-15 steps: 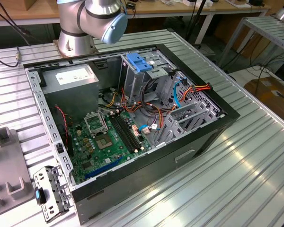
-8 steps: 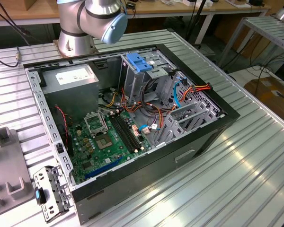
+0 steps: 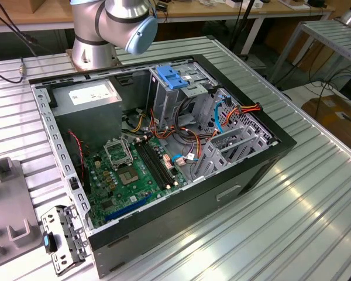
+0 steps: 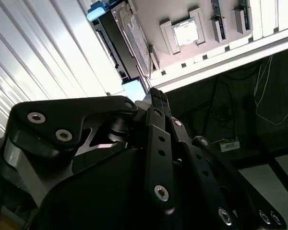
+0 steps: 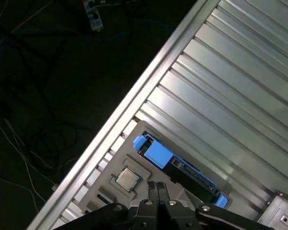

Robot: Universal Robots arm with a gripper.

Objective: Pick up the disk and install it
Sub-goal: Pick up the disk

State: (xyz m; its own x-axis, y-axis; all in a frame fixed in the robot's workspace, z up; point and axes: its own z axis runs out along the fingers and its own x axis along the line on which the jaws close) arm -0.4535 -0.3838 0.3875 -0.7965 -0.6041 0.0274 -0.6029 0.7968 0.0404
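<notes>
The disk (image 5: pixel 178 167) stands on edge in a grey holder tray (image 5: pixel 134 129), its blue carrier rail uppermost and a black side showing. In the second wrist view the disk (image 4: pixel 137 40) shows its white label face, with a blue rail end beside it. My gripper (image 5: pixel 158 187) hangs well above the tray and the disk. Its black fingers (image 4: pixel 156 96) are shut together with nothing between them. The arm's base joint (image 3: pixel 114 23) stands behind the open computer case (image 3: pixel 164 146).
A processor chip (image 5: pixel 127 178) lies in a recess of the grey tray. Inside the case are a grey power supply (image 3: pixel 90 93), a green motherboard (image 3: pixel 131 170), cables, and a drive cage topped by a blue bracket (image 3: pixel 172 77). A metal bracket (image 3: pixel 61 237) lies on the ribbed table.
</notes>
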